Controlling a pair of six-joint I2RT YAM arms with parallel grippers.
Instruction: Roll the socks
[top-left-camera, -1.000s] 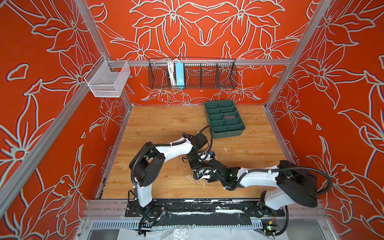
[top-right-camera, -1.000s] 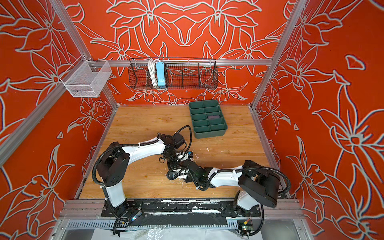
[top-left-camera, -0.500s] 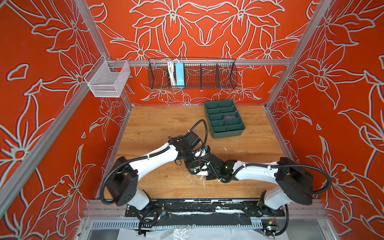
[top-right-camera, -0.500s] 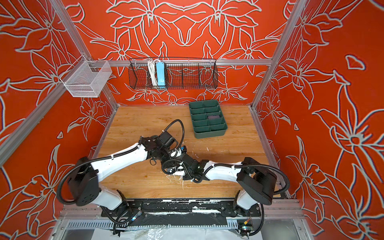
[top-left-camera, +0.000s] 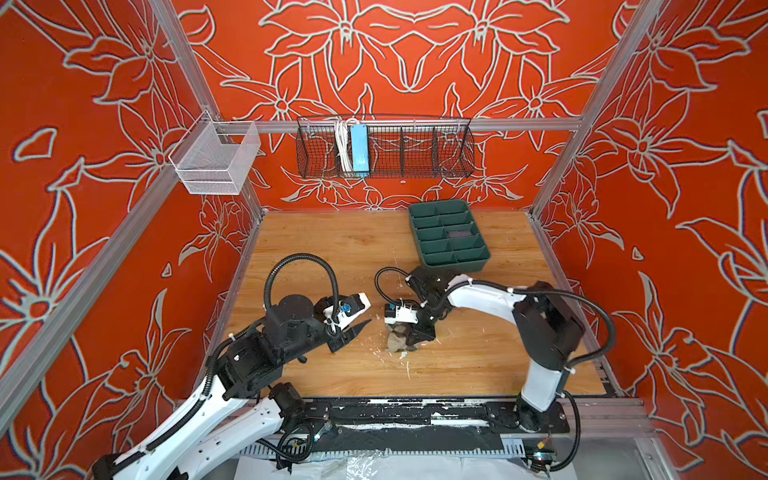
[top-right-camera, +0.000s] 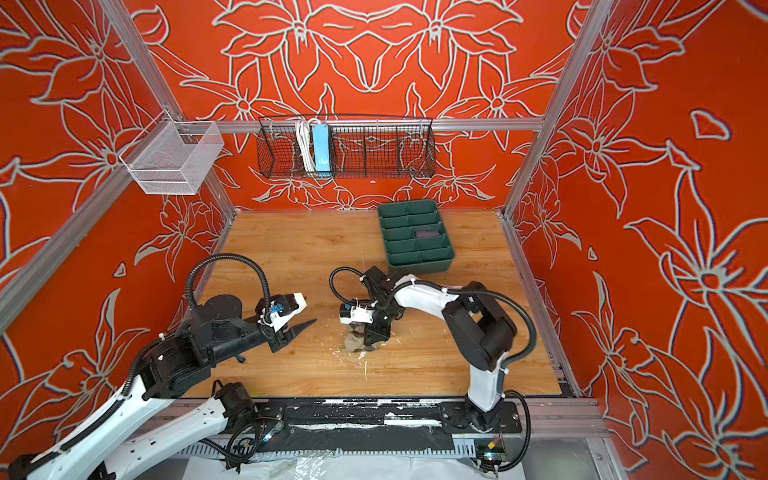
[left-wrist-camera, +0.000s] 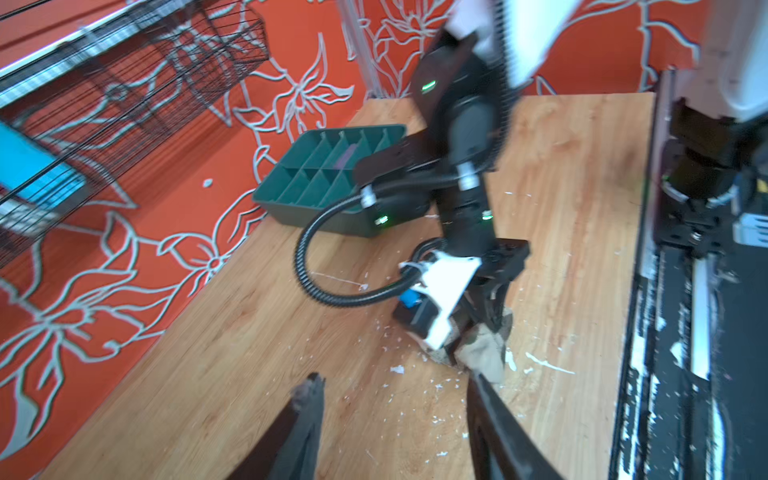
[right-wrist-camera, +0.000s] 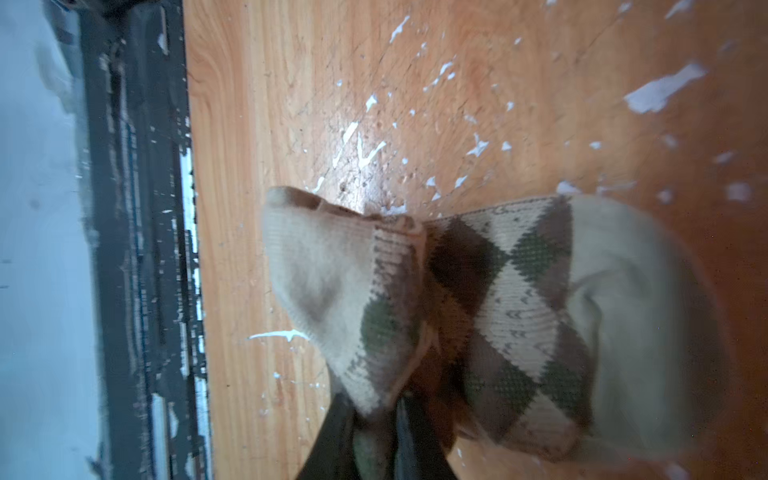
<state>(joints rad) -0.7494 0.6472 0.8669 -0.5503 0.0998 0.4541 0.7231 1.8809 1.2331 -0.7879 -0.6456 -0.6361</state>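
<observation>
R gripper (right-wrist-camera: 374, 436) is clamped on the beige argyle sock (right-wrist-camera: 478, 291), bunched front-centre on table (top-left-camera: 332, 249), no clear long axis; L gripper (left-wrist-camera: 392, 378), jaws apart & empty, sits near on sock's left.

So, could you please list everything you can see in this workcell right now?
argyle sock: one, beige with olive-brown diamonds, bunched on table, front middle.
purple bundle: one, purple, in a tray compartment.
tray: one, green, table's back right.
wire basket: one, black, back wall.
box: one, blue, in wire basket.
cable: one, white, beside box.
mesh basket: one, white, left rail.
left fingers: two, black, open, empty.
right fingers: two, black, pinching argyle sock.
</observation>
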